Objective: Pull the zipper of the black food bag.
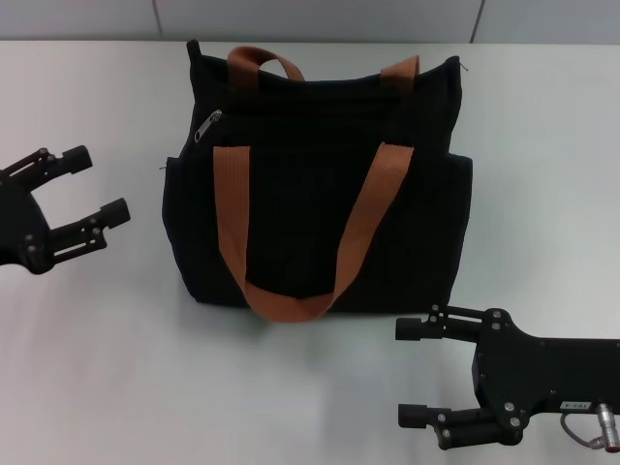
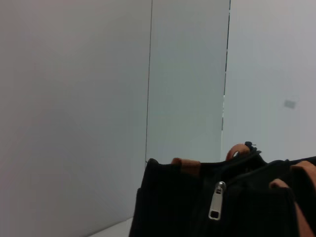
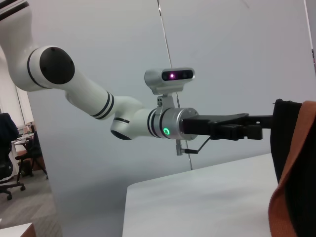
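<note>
Clearly the approach step is in hand, with nothing gripped yet. Near the table's (image 1: pixel 97 368) left edge the left hand (image 1: pixel 93 183) hangs with its fingers spread apart, empty, pointing toward the black food bag (image 1: pixel 310 208) and apart from it. The bag stands upright toward the far edge, about midway between the left and right edges, its orange-brown handles (image 1: pixel 363 208) draped down the front panel. The zipper (image 1: pixel 207 126), a small silver pull tab, sits at the bag's upper left corner on the side nearest the left hand; the left wrist view shows it hanging down (image 2: pixel 216 200). Toward the near right corner the right hand (image 1: pixel 420 371) waits with fingers apart, also empty. Next, I judge, one hand must close on the small tab, probably the left, while the other steadies the soft bag.
</note>
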Controlling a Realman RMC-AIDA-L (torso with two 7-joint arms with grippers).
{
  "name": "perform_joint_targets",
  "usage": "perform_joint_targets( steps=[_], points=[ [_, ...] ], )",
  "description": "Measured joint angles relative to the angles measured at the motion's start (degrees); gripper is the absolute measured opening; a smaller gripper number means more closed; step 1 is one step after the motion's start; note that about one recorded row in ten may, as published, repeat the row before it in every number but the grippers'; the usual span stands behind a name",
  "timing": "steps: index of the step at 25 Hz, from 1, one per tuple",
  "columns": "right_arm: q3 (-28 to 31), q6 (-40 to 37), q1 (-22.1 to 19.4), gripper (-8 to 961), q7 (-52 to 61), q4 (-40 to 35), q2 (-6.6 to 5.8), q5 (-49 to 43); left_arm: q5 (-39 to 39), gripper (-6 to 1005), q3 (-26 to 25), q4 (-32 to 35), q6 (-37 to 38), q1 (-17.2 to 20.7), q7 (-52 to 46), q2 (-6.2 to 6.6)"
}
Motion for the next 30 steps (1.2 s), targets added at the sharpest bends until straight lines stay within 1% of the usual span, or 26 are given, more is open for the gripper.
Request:
perform_joint_targets(
  steps=[2, 3, 4, 7, 8, 9, 11, 13, 14, 16, 17, 18, 21, 25, 28, 30],
  points=[
    [0.0, -0.01, 0.0, 819, 0.05, -0.01, 0.0, -0.02, 0.01, 765, -0.04, 0.17, -0.4, -0.23, 0.05, -0.23],
    [0.0, -0.06, 0.0, 819, 0.07, -0.01, 0.0, -0.03, 0.02, 763, -0.04, 0.9, -2.03, -0.81, 0.07, -0.9],
    [0.0, -0.06, 0.0, 819, 0.07, -0.01, 0.0, -0.03, 0.02, 762, -0.04, 0.9, -2.03, -0.81, 0.07, -0.9],
    [0.0, -0.17, -0.07, 819, 0.09, 0.04, 0.0, 0.02, 0.19, 758, 0.34, 2.19, -4.37, -1.5, 0.1, -1.7],
    [0.0, -0.27, -0.18, 819, 0.09, 0.06, 0.0, 0.12, 1.19, 757, 0.45, 2.58, -5.22, -2.68, 0.15, -2.1],
    [0.0, -0.27, -0.18, 819, 0.09, 0.06, 0.0, 0.12, 1.19, 755, 0.45, 2.58, -5.22, -2.68, 0.15, -2.1],
    [0.03, -0.34, -0.41, 819, 0.1, 0.06, 0.0, 0.17, 2.22, 753, 0.47, 2.63, -5.82, -3.85, 0.19, -2.38],
    [0.07, -0.38, -0.79, 819, 0.1, 0.0, 0.0, 0.26, 3.45, 750, 0.57, 2.55, -7.89, -5.98, 0.22, -2.88],
    [0.07, -0.38, -0.79, 819, 0.1, 0.0, 0.0, 0.26, 3.45, 749, 0.57, 2.55, -7.89, -5.98, 0.22, -2.88],
    [0.08, -0.37, -0.84, 819, 0.1, -0.01, 0.0, 0.32, 5.12, 746, 0.66, 2.24, -9.54, -8.01, 0.01, -3.34],
    [0.08, -0.37, -0.84, 819, 0.1, -0.01, 0.0, 0.32, 5.12, 745, 0.66, 2.24, -9.54, -8.01, 0.01, -3.34],
    [0.08, -0.37, -0.86, 819, 0.1, -0.01, 0.0, 0.33, 5.54, 744, 0.67, 2.27, -10.31, -8.73, 0.05, -3.76],
    [0.08, -0.28, -0.88, 819, 0.1, -0.01, -0.04, 0.35, 5.61, 740, 0.67, 2.52, -11.95, -9.65, 0.34, -4.33],
    [0.09, -0.21, -0.87, 819, 0.1, -0.01, -0.06, 0.37, 5.65, 735, 0.74, 2.52, -12.41, -10.05, 0.98, -4.48],
    [0.11, -0.13, -0.88, 819, 0.1, -0.01, -0.08, 0.37, 5.42, 731, 0.19, 2.58, -12.48, -10.12, 3.89, -4.91],
    [0.13, -0.09, -0.88, 818, 0.09, -0.01, -0.08, 0.37, 5.06, 653, -0.61, 2.62, -12.5, -9.93, 4.63, -5.06]
  ],
)
